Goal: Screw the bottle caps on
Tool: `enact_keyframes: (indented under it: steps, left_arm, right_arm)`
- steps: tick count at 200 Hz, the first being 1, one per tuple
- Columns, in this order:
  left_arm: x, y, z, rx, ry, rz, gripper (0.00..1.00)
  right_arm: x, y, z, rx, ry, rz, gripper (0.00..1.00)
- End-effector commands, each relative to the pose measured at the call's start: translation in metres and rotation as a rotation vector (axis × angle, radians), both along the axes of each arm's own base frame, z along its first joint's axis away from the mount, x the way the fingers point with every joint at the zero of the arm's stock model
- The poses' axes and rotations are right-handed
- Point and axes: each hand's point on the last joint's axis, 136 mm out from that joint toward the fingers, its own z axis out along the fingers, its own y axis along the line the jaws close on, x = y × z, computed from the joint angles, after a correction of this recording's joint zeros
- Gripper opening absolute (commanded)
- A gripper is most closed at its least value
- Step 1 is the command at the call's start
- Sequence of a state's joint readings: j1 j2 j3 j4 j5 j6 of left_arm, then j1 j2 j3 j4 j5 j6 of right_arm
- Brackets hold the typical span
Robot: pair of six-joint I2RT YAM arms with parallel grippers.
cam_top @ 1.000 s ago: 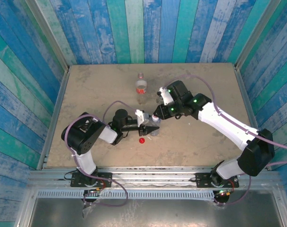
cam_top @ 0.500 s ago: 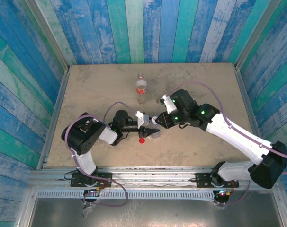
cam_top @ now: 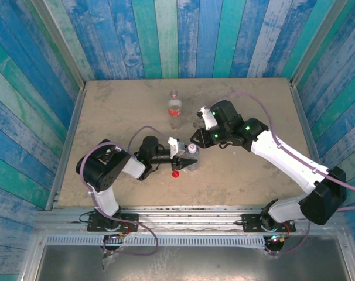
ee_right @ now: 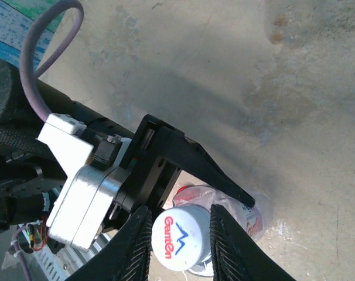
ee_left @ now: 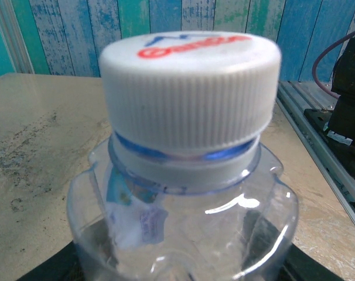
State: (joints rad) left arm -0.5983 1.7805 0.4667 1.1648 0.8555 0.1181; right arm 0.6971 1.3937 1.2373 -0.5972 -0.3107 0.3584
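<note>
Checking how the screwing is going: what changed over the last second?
The right arm's elbow swung outward, then partly back; the right tool is now clear of the white ribbed plastic cap. Unchanged: the left tool gripping the clear bluish plastic bottle, the loose red plastic cap, the red-labelled clear bottle.

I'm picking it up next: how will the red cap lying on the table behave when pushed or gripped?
The red cap looks tiny and plastic, so probably very light and apt to skid on the table. Being round, it may roll if tipped on edge.
</note>
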Motion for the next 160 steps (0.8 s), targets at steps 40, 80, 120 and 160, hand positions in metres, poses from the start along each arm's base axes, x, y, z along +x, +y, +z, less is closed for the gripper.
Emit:
enact_keyframes:
  steps: [40,80,120,160]
  left_arm:
    - [-0.006,0.004,-0.018,0.058,0.134,0.004,0.53]
    - [-0.005,0.002,-0.017,0.056,0.143,-0.001,0.53]
    - [-0.006,0.001,-0.013,0.053,0.148,-0.017,0.52]
    - [-0.008,0.001,-0.013,0.063,0.149,-0.026,0.52]
  right_arm:
    - [-0.009,0.008,-0.011,0.021,0.068,0.061,0.26]
    - [-0.023,0.002,-0.016,0.035,0.095,0.057,0.21]
    - [-0.026,-0.008,-0.003,0.049,0.057,0.024,0.38]
    - [-0.019,-0.012,0.013,0.078,0.041,0.000,0.60]
